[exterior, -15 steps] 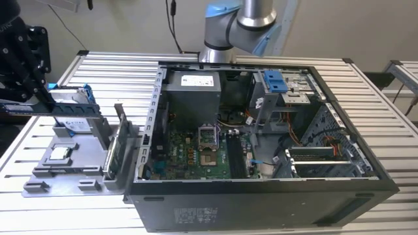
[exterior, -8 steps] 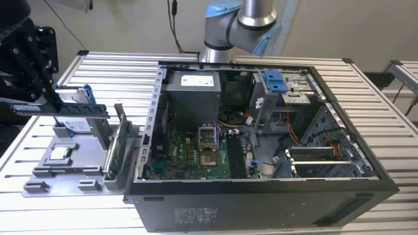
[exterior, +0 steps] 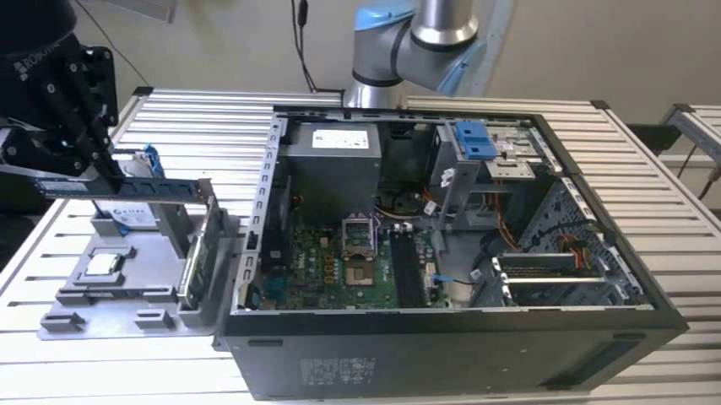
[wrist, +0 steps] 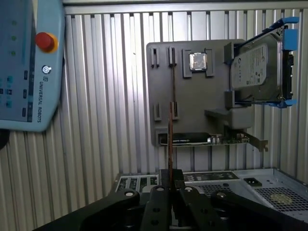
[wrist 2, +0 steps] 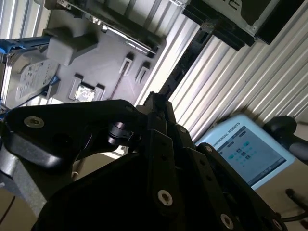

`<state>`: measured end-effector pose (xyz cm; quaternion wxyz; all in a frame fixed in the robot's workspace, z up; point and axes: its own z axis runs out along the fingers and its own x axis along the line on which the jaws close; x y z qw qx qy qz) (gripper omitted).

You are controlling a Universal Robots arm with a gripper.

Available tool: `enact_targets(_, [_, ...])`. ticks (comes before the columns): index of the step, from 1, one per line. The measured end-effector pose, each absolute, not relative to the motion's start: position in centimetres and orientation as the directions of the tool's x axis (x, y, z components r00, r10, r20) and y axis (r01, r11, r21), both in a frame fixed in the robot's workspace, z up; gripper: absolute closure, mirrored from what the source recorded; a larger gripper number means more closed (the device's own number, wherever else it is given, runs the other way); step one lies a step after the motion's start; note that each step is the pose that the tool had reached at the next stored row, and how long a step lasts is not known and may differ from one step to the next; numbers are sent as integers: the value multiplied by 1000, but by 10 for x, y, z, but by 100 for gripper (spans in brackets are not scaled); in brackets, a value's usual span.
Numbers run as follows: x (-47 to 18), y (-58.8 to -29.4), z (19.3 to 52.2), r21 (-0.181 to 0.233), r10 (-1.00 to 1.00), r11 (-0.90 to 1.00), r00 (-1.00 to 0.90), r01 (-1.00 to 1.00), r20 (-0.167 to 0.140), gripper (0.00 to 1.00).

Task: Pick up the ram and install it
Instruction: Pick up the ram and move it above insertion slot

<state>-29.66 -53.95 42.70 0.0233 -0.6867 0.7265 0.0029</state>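
Although the ram (exterior: 141, 187) is lifted and firmly pinched, none of the installing shows as done. The gripper (exterior: 100, 179) has its fingers pressed together on the stick's flat faces. In the first wrist view the ram (wrist: 170, 134) appears edge-on as a thin line rising from between the closed fingers (wrist: 156, 202). In the exterior view the stick hangs level outside the open computer case (exterior: 451, 354), off the case wall on the exterior view's left. It is above the grey parts tray (exterior: 124, 291), which sits just beside the case. So the pick-up half looks complete. What is left, as I judge it, is the whole second half: the long dark memory slots (exterior: 403, 268) on the motherboard (exterior: 327, 270) inside the case look unfilled, well apart from the stick.
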Motion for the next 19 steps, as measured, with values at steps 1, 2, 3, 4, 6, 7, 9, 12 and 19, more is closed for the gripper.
enact_targets(1, [-295,-540,427,-28,-998,57,-56,-998,-38,86])
enact_targets(2, [-294,-540,427,-28,-998,57,-56,-998,-38,86])
enact_targets(3, [-292,-540,427,-28,-998,57,-56,-998,-38,86])
enact_targets(4, [-290,-540,427,-28,-998,57,-56,-998,-38,86])
enact_targets(6, [-287,-540,427,-28,-998,57,-56,-998,-38,86])
enact_targets(7, [-285,-540,427,-28,-998,57,-56,-998,-38,86])
enact_targets(9, [-282,-540,427,-28,-998,57,-56,-998,-38,86])
enact_targets(12, [-276,-540,427,-28,-998,57,-56,-998,-38,86])
enact_targets(19, [-264,-540,427,-27,-998,57,-56,-998,-38,86])
